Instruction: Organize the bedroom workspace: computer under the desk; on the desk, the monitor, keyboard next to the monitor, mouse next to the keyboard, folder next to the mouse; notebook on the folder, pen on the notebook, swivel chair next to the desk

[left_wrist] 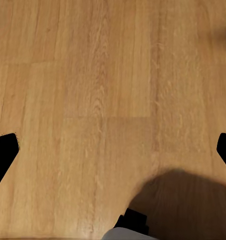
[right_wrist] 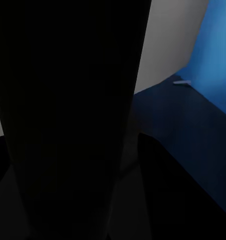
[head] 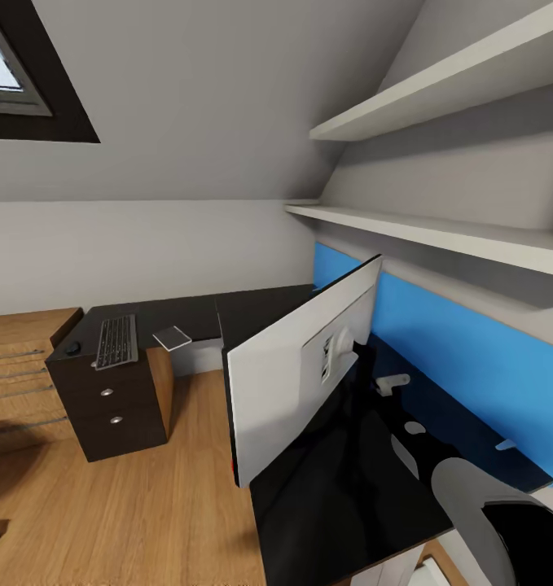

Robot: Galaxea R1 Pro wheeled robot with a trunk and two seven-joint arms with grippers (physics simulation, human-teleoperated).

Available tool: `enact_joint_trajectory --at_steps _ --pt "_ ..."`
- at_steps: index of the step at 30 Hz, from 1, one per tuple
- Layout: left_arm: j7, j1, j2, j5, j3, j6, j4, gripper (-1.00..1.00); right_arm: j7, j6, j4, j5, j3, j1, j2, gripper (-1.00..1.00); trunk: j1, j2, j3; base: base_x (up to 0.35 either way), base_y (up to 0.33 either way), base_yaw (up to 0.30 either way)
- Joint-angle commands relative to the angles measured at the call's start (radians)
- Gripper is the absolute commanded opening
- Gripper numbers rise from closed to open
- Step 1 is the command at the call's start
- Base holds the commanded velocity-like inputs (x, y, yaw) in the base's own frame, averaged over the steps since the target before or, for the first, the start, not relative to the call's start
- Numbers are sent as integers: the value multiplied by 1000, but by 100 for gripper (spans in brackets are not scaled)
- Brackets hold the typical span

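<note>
The monitor (head: 296, 378) is held tilted in my right gripper over the glossy black desk (head: 341, 505), its white back toward me. Farther off, the keyboard (head: 116, 341) lies on the dark desk section above the drawers, with the black mouse (head: 72, 347) just left of it. A flat grey pad (head: 173, 337), a notebook or folder, lies to the keyboard's right. My left gripper (left_wrist: 113, 150) hangs open over the wooden floor (left_wrist: 93, 75), its black fingertips (left_wrist: 3, 152) at the frame's edges. In the right wrist view a broad dark shape (right_wrist: 68, 110) sits very close; that gripper's black fingers show on either side of it.
A drawer unit (head: 113, 407) carries the far desk end. A blue wall panel (head: 471, 358) runs behind the desk, with two white shelves (head: 439, 232) above. Part of my right arm (head: 504, 521) shows at the lower right. Wooden drawers (head: 19, 374) stand at the left.
</note>
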Motion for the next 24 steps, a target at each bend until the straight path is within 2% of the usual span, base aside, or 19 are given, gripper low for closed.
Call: enact_joint_trajectory --at_steps 1,7,24 --pt "4 -1 0 8 -9 -3 1 100 0 -4 0 4 12 0 0 -100 0 -1 -2 0 0 238" --pt "4 -1 0 8 -9 -3 1 100 0 -4 1 4 12 -1 0 -100 0 -1 -6 -62 -130 247" --pt "4 -1 0 8 -9 -3 1 100 2 -4 2 4 12 -1 0 -100 0 -1 -20 -144 -296 240"
